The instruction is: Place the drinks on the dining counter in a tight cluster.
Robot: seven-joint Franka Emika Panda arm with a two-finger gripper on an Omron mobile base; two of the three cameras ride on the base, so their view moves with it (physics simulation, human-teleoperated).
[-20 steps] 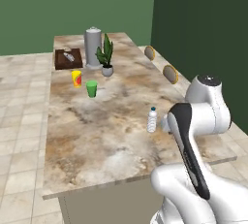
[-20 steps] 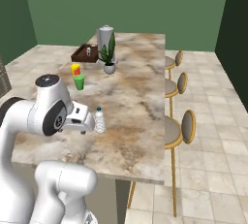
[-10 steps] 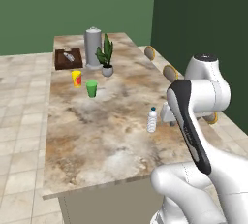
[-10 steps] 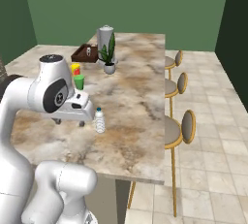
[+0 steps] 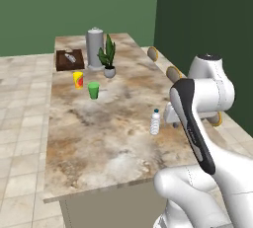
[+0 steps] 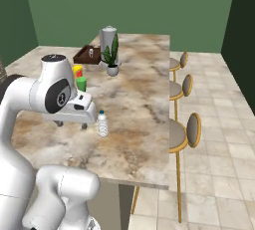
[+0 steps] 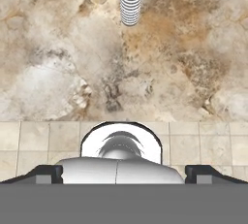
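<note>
A small clear water bottle (image 5: pixel 155 122) with a blue cap stands upright on the dining counter (image 5: pixel 99 138), near the middle of its width. The bottle (image 6: pixel 102 124) is alone on that part of the marbled top (image 6: pixel 139 104). My gripper (image 6: pixel 71 124) hangs open just beside it, on the side nearer the base, and holds nothing. In the hand view the bottle (image 7: pixel 131 0) sits at the top, well clear of the wide-apart fingertips (image 7: pixel 48 172); the counter (image 7: pixel 58 48) edge and floor tiles lie below.
A green cup (image 5: pixel 93 90) and a yellow-and-red cup (image 5: pixel 78 80) stand mid-counter. Behind them are a potted plant (image 5: pixel 107 58), a grey canister (image 5: pixel 94 48) and a brown tray (image 5: pixel 68 59). Stools (image 6: pixel 185 132) line the counter's right side.
The arm's upper joints have risen and the hand has lifted slightly beside the bottle. The jaws stay wide apart. The bottle has not moved.
</note>
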